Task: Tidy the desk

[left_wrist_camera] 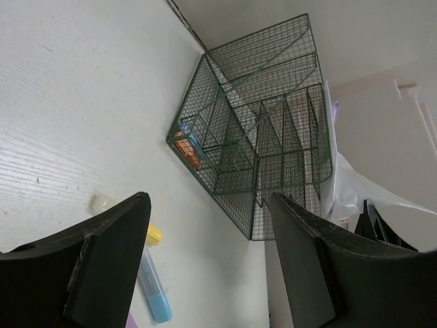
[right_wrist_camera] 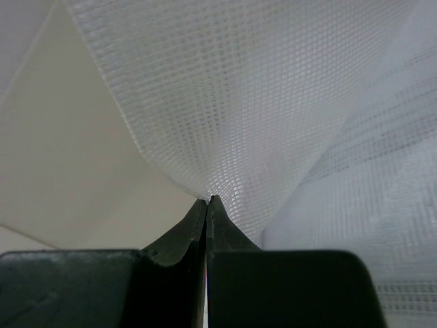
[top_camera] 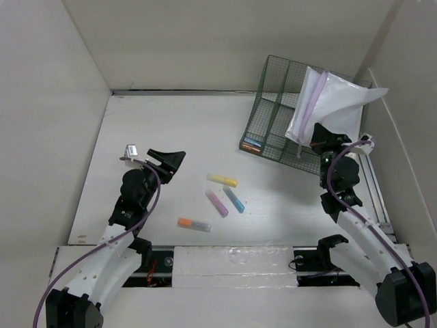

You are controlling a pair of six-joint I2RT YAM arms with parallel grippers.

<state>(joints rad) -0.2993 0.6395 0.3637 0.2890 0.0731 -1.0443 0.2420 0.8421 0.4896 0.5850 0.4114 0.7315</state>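
Desk (top_camera: pixel 171 130) flat, long axis unclear; left jaws wide, right jaws pinching pouch (top_camera: pixel 328 102).

Light: bright, even, diffuse from overhead; white desk (top_camera: pixel 171 130) slightly washed out.
Shadows: soft and short beside highlighters (top_camera: pixel 217 203).
Glare: faint sheen on tape strip (top_camera: pixel 232 258).
Left wrist view: wide-angle slant, left gripper (left_wrist_camera: pixel 208 205) dark.
Right wrist view: mesh pouch (right_wrist_camera: pixel 259 102) backlit, weave sharp centrally, softer rightward; right gripper (right_wrist_camera: pixel 206 201) underexposed.

Top view looks down on the whole desk (top_camera: pixel 171 130); left wrist, low, faces the far-right basket (left_wrist_camera: pixel 259 130) both see; right wrist sits hard against the pouch (right_wrist_camera: pixel 273 102).
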